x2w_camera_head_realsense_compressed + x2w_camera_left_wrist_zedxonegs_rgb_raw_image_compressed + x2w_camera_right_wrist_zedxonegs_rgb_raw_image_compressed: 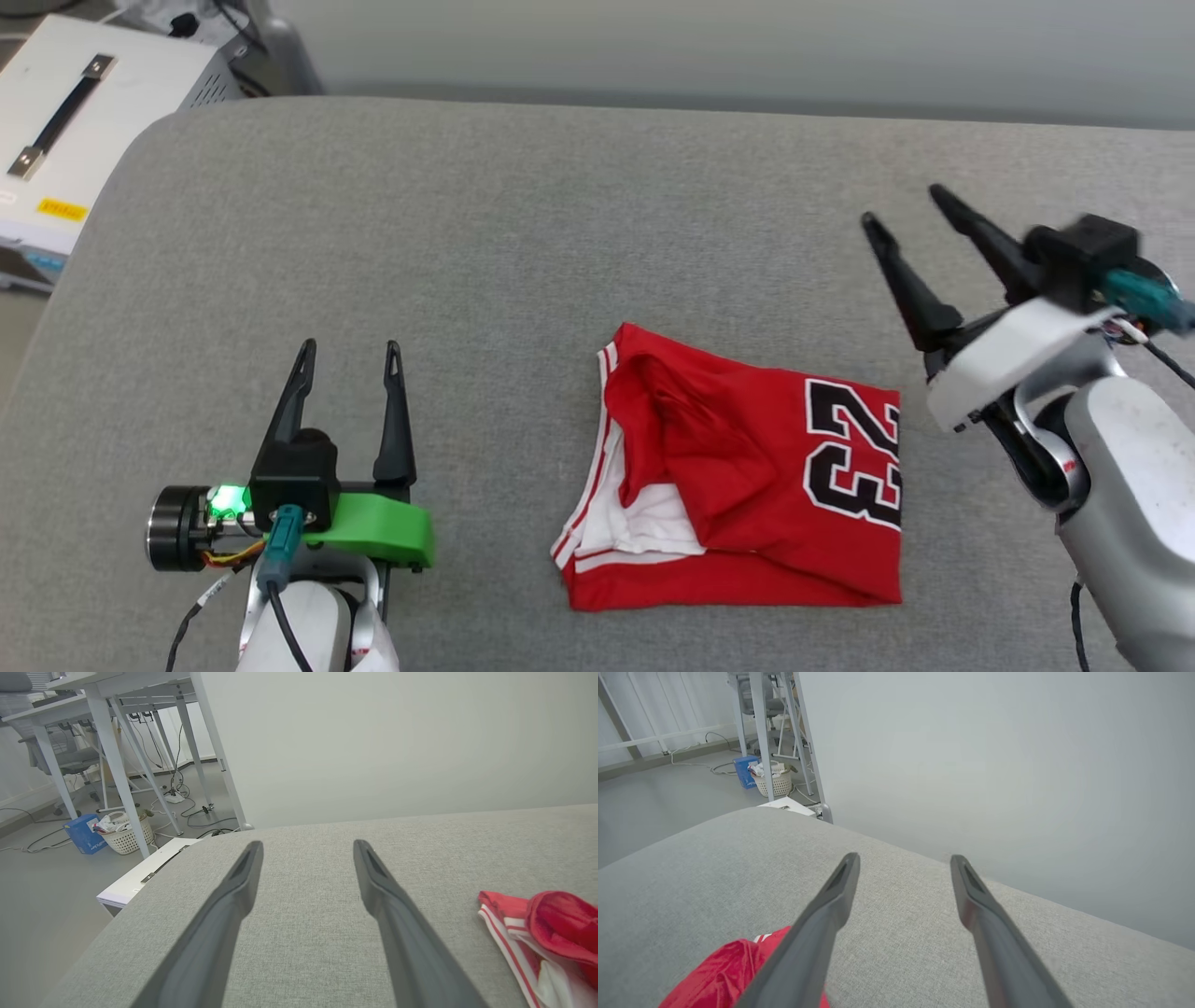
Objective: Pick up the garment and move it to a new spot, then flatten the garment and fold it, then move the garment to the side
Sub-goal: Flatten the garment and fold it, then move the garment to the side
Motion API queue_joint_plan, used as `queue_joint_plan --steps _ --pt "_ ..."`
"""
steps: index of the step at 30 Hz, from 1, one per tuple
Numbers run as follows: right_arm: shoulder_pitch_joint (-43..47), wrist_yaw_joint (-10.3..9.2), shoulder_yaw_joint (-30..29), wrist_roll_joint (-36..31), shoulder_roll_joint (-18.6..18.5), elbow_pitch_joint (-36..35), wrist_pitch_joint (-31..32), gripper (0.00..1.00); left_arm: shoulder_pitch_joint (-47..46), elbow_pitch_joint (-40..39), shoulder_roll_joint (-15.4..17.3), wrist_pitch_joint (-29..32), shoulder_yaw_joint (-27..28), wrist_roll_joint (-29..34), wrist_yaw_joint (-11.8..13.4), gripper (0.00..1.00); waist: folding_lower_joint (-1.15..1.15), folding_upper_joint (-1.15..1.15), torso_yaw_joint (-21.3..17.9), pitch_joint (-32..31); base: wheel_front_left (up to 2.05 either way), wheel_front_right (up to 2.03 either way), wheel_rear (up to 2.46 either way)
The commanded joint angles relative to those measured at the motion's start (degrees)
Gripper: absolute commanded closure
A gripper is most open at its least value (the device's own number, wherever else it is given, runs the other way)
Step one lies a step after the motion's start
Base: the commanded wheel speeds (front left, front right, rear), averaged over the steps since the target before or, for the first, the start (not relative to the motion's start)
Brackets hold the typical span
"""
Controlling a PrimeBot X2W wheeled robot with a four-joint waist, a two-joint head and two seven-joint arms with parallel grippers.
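- Head view puts the red soft-fabric T-shirt [747, 467] in a compact folded rectangle on the grey fabric-covered desk [523, 233], towards the near edge and between your 2 arms.
- A black 23 edged in white faces up on the shirt's right half. On the left half a white sleeve and red-and-white striped trim peek from under a loose red flap.
- Your left claw [350, 345] sits well apart from the shirt on its left. Its 2 dark fingers are spread, point away from you and pinch nothing.
- Left wrist view agrees: bare grey fabric lies between the fingers, and the shirt's striped edge is off to the right.
- Your right claw [901, 203] stands just beyond the shirt's right edge, tilted so its tips point up and to the left. Its fingers are spread and nothing is caught between them.
- Right wrist view shows a red corner low on the left, partly behind 1 finger; I cannot tell whether that finger touches it.
- With both claws free of the cloth and the shirt lying compact, I judge the fold finished. Moving it to the side remains.
- That loose flap may spill open if you lift by 1 edge, so a grip through all layers looks safer.
- A white case with a black handle [65, 112] sits off the desk's far left corner, clear of any sideways path.
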Motion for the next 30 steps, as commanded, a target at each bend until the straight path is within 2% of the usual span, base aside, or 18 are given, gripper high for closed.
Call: queue_joint_plan --steps 1,5,9,10,11,15,21,30 --pt "2.1 -0.05 -2.5 -2.6 1.4 -0.1 -2.4 0.00 0.8 -0.3 0.4 -0.3 0.2 0.4 -0.3 0.00 0.00 0.00 -2.0 -1.9 0.00 0.00 0.00" --pt "7.2 -0.05 -10.2 -9.7 5.0 -1.6 -6.6 0.00 1.6 -0.4 0.5 -0.3 0.4 0.3 -0.5 0.00 0.00 0.00 -2.9 -2.8 0.00 0.00 0.00" --pt "12.8 -0.05 -16.2 -13.8 9.1 -4.6 -8.0 0.00 2.8 -0.5 0.5 -0.3 0.9 -0.1 -0.5 0.00 0.00 0.00 -3.5 -3.7 0.00 0.00 0.00" --pt "16.7 -0.05 -19.0 -15.9 11.9 -7.6 -8.4 0.00 3.6 -0.7 0.6 -0.3 1.4 -0.5 -0.7 0.00 0.00 0.00 -3.7 -4.1 0.00 0.00 0.00" --pt "18.2 -0.05 -19.9 -16.2 12.9 -8.8 -8.4 0.00 4.0 -0.8 0.6 -0.3 1.6 -0.7 -0.8 0.00 0.00 0.00 -3.7 -4.3 0.00 0.00 0.00" --pt "23.5 -0.05 -21.6 -17.8 15.4 -12.5 -8.5 0.00 5.5 -1.2 0.5 -0.3 1.8 -1.1 -1.2 0.00 0.00 0.00 -3.6 -4.8 0.00 0.00 0.00" --pt "29.7 -0.05 -22.9 -19.2 17.1 -14.4 -8.5 0.00 7.1 -1.5 -0.1 -0.3 2.0 -2.6 -2.7 0.00 0.00 0.00 -3.0 -5.1 0.00 0.00 0.00" --pt "32.3 -0.05 -24.7 -21.0 18.2 -14.7 -8.5 0.00 7.5 -1.3 -0.7 -0.3 2.5 -3.2 -3.8 0.00 0.00 0.00 -2.2 -4.7 0.00 0.00 0.00"
